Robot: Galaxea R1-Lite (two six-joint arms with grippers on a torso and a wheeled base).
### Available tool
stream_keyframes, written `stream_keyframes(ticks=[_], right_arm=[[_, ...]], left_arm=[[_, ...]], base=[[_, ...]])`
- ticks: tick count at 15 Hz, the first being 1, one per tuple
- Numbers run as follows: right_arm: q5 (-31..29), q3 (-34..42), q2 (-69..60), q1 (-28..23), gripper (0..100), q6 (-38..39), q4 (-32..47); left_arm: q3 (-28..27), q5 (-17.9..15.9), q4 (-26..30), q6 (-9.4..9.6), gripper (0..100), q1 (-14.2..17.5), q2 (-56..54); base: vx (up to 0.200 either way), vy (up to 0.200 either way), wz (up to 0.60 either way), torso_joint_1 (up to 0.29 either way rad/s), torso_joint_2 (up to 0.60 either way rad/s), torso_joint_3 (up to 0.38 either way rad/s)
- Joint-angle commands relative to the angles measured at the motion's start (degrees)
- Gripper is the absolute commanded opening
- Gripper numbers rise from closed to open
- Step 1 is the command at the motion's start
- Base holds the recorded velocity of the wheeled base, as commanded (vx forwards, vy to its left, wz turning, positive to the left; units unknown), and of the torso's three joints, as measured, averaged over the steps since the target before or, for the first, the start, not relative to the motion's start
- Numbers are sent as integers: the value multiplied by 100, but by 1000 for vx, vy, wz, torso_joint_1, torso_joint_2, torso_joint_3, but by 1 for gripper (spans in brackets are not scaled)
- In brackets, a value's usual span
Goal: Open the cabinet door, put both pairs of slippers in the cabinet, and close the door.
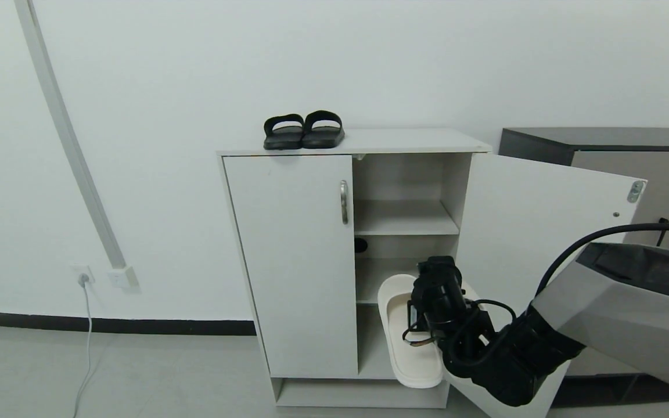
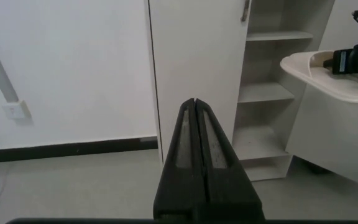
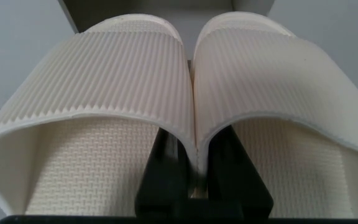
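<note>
Slippers, the white pair [image 1: 414,363], are clamped in my right hand [image 3: 196,174] just before the open side of the cabinet [image 1: 288,261]. My left hand [image 2: 194,107] is clenched and empty. The black slippers [image 1: 304,130] lie on the cabinet top.

A sparsely furnished indoor test room, dressed like a home entryway: a white shoe cabinet [image 1: 288,261] stood against a bare white wall [image 1: 485,64], black slippers [image 1: 304,131] on top, with a grey storage unit [image 1: 601,139] beside it. An exposed cable duct [image 1: 67,133] ran down to a wall socket [image 1: 83,276] above black skirting [image 1: 108,324] and a grey floor [image 1: 166,377].
</note>
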Motion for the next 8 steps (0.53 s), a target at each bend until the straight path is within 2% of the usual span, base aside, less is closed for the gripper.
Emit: stream_keyframes(ticks=[1, 8], right_arm=[[0, -18, 125, 14, 0, -3, -33], [0, -106, 388, 14, 0, -30, -262]], left_arm=[[1, 3, 2, 0, 0, -4, 16], [1, 3, 2, 9, 0, -4, 16]], base=[[0, 0, 0, 0, 0, 0], [0, 0, 0, 0, 0, 0]])
